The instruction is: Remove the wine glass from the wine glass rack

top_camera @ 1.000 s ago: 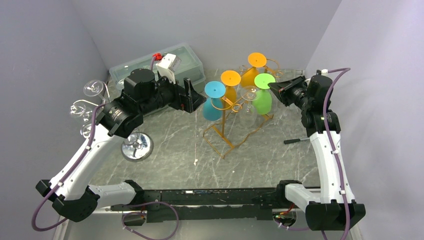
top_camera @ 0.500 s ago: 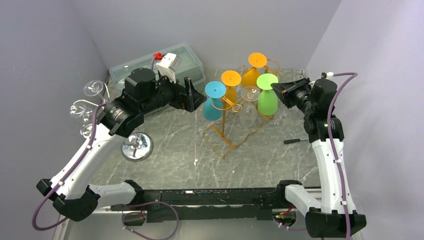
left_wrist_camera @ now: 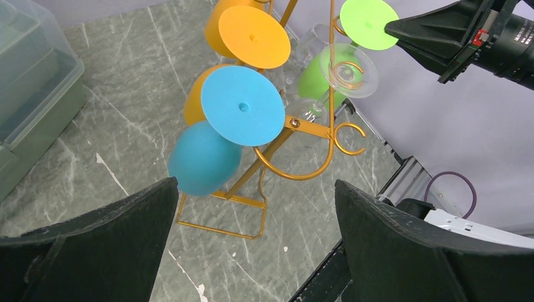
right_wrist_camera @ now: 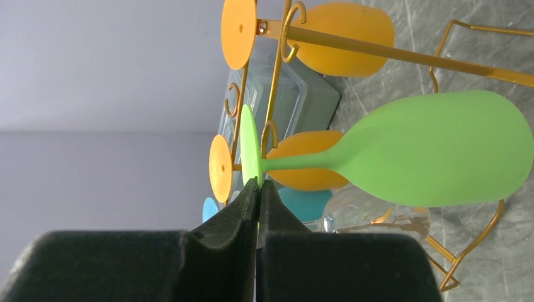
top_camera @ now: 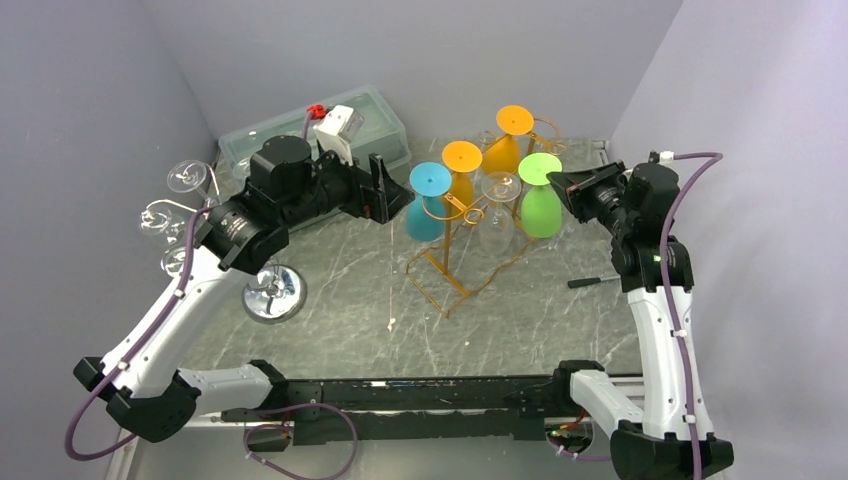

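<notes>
Right gripper (top_camera: 553, 177): jaws pinch green wine glass (top_camera: 541, 208)'s foot edge.
Wine glass rack (left_wrist_camera: 313, 128): just left of it.
Left gripper (top_camera: 388, 195): jaws spread, near blue glass (top_camera: 425, 218).

My right hand (top_camera: 553, 180) is pinched flat on the foot of the green wine glass (top_camera: 541, 208), just right of the wine glass rack (top_camera: 446, 262), elbow raised. My left hand (top_camera: 386, 190) hangs spread wide left of the rack, forearm reaching toward it.
</notes>
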`<state>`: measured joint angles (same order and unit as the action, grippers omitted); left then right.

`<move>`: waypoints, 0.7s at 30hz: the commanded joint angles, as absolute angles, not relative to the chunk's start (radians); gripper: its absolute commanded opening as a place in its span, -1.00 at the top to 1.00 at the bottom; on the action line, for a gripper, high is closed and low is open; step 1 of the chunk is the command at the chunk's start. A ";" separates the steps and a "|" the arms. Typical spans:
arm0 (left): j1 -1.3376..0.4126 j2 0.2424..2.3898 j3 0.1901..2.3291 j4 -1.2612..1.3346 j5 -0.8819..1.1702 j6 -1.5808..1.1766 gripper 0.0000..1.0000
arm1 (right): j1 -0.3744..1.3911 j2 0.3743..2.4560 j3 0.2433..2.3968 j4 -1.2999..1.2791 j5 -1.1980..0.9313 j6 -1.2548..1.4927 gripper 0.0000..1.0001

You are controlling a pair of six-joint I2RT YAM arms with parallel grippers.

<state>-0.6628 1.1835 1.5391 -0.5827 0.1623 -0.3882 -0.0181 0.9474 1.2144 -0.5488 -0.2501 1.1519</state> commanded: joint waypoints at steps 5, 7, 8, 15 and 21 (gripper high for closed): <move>-0.667 1.211 1.580 -0.519 0.235 -0.405 -0.99 | -0.020 0.900 1.306 -0.630 -0.193 1.110 1.00; -0.667 1.218 1.588 -0.513 0.254 -0.409 -0.99 | -0.020 0.888 1.320 -0.657 -0.176 1.098 1.00; -0.667 1.221 1.591 -0.510 0.261 -0.411 -0.99 | -0.020 0.883 1.328 -0.672 -0.167 1.091 1.00; -0.667 1.248 1.633 -0.490 0.310 -0.431 -0.99 | -0.020 0.872 1.486 -0.823 -0.089 0.994 1.00; -0.668 1.272 1.682 -0.485 0.319 -0.441 -0.98 | -0.020 0.899 1.654 -0.901 -0.054 0.896 1.00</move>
<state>-0.6628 1.2633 1.6157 -0.5343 0.2852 -0.4232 -0.0181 0.8902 1.5463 -0.8635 -0.0998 0.9886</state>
